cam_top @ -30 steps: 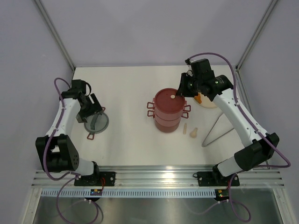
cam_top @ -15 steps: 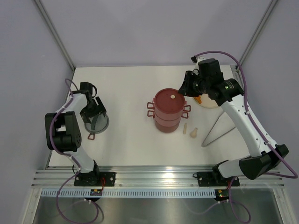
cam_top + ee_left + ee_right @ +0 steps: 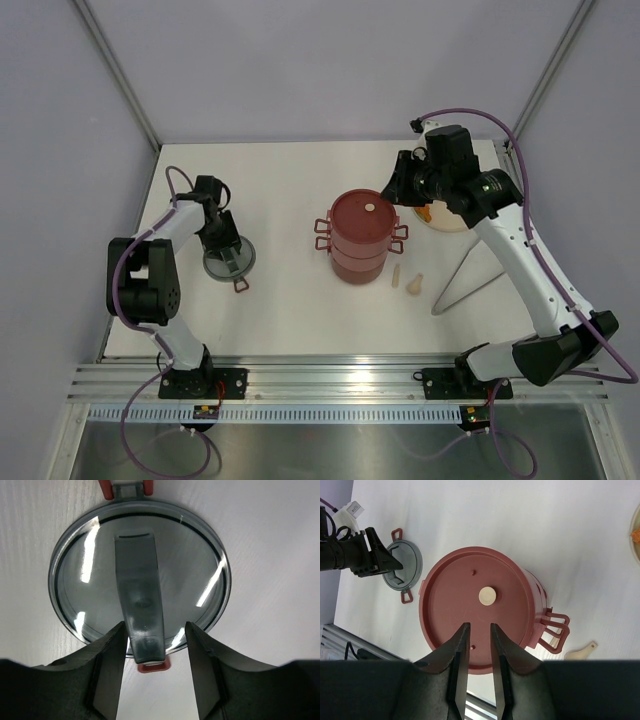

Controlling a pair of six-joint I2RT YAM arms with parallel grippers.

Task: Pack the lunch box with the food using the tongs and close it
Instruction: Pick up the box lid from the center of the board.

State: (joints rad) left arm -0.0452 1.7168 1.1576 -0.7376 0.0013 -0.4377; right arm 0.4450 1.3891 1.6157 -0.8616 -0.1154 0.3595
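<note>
One three-tier lunch box (image 3: 361, 237), one grey top lid (image 3: 140, 577), one pair of tongs (image 3: 462, 279), two claws.
Left claw (image 3: 154, 641) open astride the lid handle; right claw (image 3: 479, 647) narrowly open, empty, above the stack.

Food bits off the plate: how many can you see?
3. A round beige piece sits on the stacked lunch box's red lid; two beige pieces lie on the table right of it. Others may be hidden inside.

White-shelled arms with black joints, purple cables and dark two-finger grippers.
</note>
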